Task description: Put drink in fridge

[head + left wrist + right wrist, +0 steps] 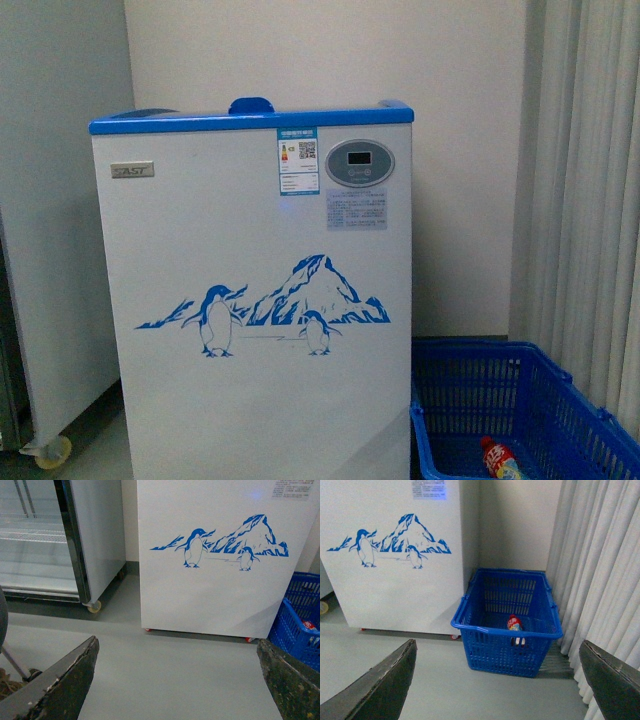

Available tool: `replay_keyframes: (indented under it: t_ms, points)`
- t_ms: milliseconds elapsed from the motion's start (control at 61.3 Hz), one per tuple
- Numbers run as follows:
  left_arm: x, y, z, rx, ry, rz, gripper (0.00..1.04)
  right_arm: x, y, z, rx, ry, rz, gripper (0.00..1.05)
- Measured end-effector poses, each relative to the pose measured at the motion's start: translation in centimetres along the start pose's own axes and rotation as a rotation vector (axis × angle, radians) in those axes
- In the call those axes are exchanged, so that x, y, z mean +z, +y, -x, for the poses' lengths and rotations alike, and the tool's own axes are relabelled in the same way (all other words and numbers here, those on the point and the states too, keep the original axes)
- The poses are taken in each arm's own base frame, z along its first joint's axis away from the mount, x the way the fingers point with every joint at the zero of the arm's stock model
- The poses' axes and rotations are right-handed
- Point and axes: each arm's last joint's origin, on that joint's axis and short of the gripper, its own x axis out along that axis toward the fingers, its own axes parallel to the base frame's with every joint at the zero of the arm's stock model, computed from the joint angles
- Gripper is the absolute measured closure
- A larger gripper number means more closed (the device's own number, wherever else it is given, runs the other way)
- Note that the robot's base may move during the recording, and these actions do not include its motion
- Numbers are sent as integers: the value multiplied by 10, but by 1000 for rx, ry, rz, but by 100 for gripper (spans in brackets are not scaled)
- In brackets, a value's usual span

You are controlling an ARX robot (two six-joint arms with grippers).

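**Fridge (250, 300) at centre, with the drink (497, 458) in a blue mesh basket (560, 400) on its right.**

The white fridge carries a blue top rim (330, 116), a blue lid handle (251, 104) and a penguin-and-mountain print; the basket stands on the grey floor (420, 680) just right of the fridge, beside a pale curtain (590, 200); the drink, with a red cap and red label, rests inside the basket toward its near wall; left gripper (176, 645), spread wide and empty, faces the fridge front; right gripper (497, 645), spread wide and empty, faces the basket, well apart from the drink; a grey cabinet (60, 200) stands on the left.
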Motion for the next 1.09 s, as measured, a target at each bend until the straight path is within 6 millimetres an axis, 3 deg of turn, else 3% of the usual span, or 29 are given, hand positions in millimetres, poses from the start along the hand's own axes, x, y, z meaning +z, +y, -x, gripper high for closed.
replay_keyframes:
  t_ms: [1093]
  points:
    - [0,0,0,0,0,0,8,0,0,0,0,0,0,7]
